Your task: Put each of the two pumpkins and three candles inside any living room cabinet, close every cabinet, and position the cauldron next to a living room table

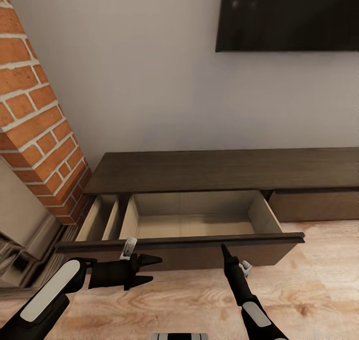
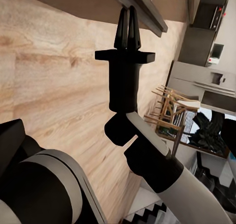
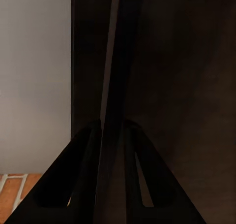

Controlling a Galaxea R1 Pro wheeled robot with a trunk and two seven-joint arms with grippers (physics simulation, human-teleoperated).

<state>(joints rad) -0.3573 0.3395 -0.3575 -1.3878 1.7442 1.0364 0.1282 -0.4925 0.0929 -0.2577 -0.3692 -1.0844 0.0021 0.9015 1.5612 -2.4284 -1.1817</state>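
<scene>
- Before the cabinet [image 1: 219, 170], its drawer [image 1: 199, 220] stood pulled out (pale inside).
- Left gripper [image 1: 153, 269]: jaws apart.
- Right gripper [image 1: 225, 251]: jaws together, at the drawer front.

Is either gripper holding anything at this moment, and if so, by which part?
Nothing is held. The left gripper is open and empty; the right gripper is shut with nothing between its fingers, by the open drawer's front.

Open cabinet [image 1: 199, 173] drawer right of fireplace [image 1: 35, 130]
</scene>
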